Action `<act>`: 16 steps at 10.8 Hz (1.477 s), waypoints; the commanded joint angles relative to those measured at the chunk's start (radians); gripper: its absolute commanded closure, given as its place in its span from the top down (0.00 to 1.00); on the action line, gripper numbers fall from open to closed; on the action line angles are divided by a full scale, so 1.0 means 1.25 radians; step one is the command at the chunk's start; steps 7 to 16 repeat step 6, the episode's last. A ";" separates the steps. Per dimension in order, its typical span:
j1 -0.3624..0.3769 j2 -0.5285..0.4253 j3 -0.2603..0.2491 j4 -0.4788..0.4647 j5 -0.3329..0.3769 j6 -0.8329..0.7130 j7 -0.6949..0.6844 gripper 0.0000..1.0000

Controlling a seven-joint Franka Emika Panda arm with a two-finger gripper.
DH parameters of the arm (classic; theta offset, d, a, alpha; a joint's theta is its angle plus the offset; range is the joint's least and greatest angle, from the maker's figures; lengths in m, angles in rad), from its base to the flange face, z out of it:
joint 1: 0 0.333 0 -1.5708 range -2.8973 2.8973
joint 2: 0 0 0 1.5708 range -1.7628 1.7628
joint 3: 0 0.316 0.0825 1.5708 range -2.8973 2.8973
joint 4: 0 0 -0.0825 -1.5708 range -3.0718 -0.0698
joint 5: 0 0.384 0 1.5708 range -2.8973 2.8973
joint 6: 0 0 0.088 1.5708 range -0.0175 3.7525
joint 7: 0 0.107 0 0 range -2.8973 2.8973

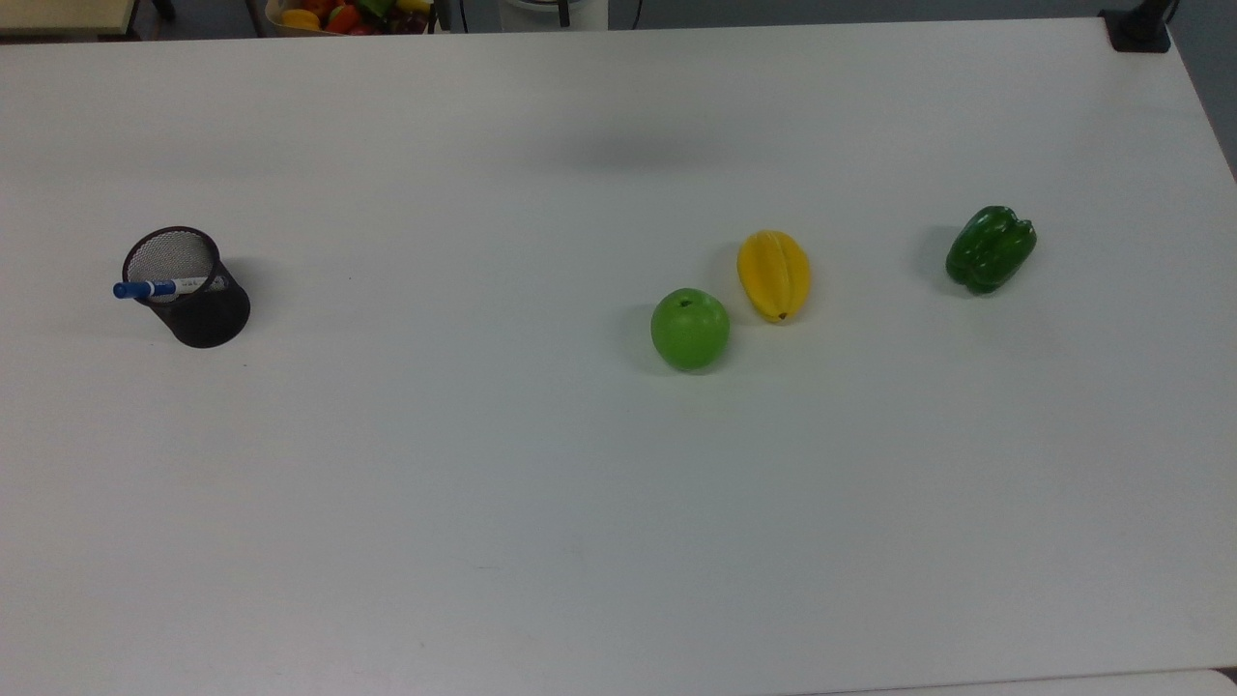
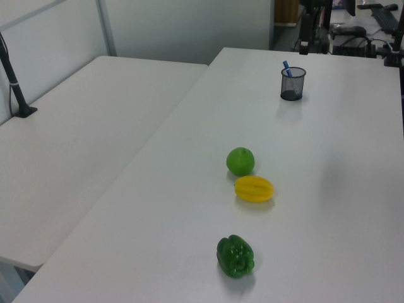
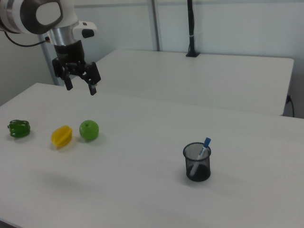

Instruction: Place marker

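Since the marker (image 3: 204, 148) stands leaning in the mesh cup (image 3: 197, 162) at the right view's lower right, the empty, spread gripper (image 3: 80, 85) at upper left should probably come straight down over its blue cap.

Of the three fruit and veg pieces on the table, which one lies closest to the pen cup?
The green apple. In the top view it sits nearest the black mesh pen cup; the yellow starfruit lies just beyond it, and the green bell pepper is farthest away.

you see the marker (image 1: 166, 287), white with blue cap (image 3: 207, 142) uppermost, leaning tilted inside the black mesh cup (image 1: 198, 304).
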 commanded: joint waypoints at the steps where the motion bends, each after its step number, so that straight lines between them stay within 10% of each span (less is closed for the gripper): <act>1: 0.026 -0.029 -0.027 -0.035 -0.011 0.026 -0.054 1.00; 16: 0.026 -0.030 -0.029 -0.035 -0.011 0.026 -0.047 1.00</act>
